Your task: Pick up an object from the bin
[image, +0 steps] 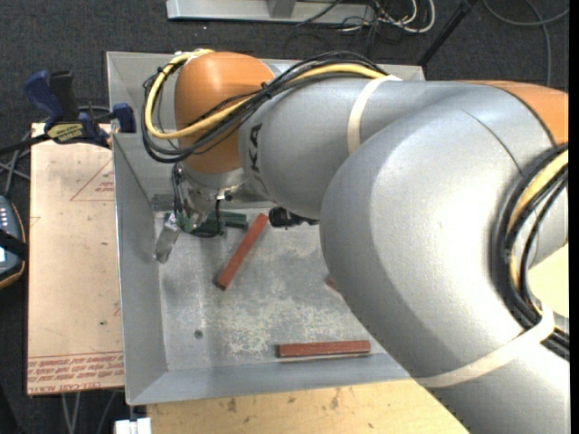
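The grey arm (425,206) takes up the right and upper part of the view and hides most of the right half of the bin (136,269), so whatever lies on the floor there cannot be seen. Its wrist carries a rounded orange cover (213,107) looped with yellow and black cables (159,107), and this hangs over the bin's far left corner. Below the cover the end effector (194,213) is down low near the floor, close to the left wall; it sits in shadow under the wrist, and I cannot tell whether it is open or closed, or whether anything is gripped. Just beside it on its right lies a small dark thing (215,225), greenish black, too shadowed to name. On its left a slim grey metal piece (166,240) slants down toward the left wall; whether this belongs to the robot or lies loose is unclear. A reddish-brown stick (241,252) lies tilted on the floor just right of the dark thing, apart from the end effector. A second stick (323,349) of the same colour lies flat along the near wall, well apart. A black lump (286,216) and a red scrap (330,284) peek out at the arm's edge, both cut off.
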`<state>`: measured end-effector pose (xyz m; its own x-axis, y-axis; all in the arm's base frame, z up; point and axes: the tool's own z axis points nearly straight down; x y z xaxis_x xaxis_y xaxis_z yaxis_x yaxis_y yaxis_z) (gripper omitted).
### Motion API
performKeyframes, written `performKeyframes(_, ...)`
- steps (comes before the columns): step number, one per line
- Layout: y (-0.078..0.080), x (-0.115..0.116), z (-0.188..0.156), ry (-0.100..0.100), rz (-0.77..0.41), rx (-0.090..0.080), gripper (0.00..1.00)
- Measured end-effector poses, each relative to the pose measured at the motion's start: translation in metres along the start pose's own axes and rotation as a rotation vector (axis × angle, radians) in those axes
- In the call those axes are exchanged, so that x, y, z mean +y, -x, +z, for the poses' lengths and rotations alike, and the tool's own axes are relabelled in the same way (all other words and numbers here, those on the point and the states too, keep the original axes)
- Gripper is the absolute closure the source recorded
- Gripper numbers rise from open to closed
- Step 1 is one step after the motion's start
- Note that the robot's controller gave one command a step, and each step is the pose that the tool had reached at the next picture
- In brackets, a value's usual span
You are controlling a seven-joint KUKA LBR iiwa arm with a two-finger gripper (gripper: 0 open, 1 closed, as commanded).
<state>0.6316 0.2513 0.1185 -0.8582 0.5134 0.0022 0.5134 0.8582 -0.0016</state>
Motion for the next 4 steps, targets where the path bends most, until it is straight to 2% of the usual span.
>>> performKeyframes(1,0.001,0.001,-0.003,0.003,-0.001,-0.004,0.0)
performKeyframes(2,-0.005,-0.007,-0.005,0.002,-0.118,-0.003,0.0)
performKeyframes(3,0.012,-0.009,0.035,0.005,-0.429,-0.007,0.0)
performKeyframes(4,0.022,0.007,0.046,0.007,-0.604,-0.008,1.0)
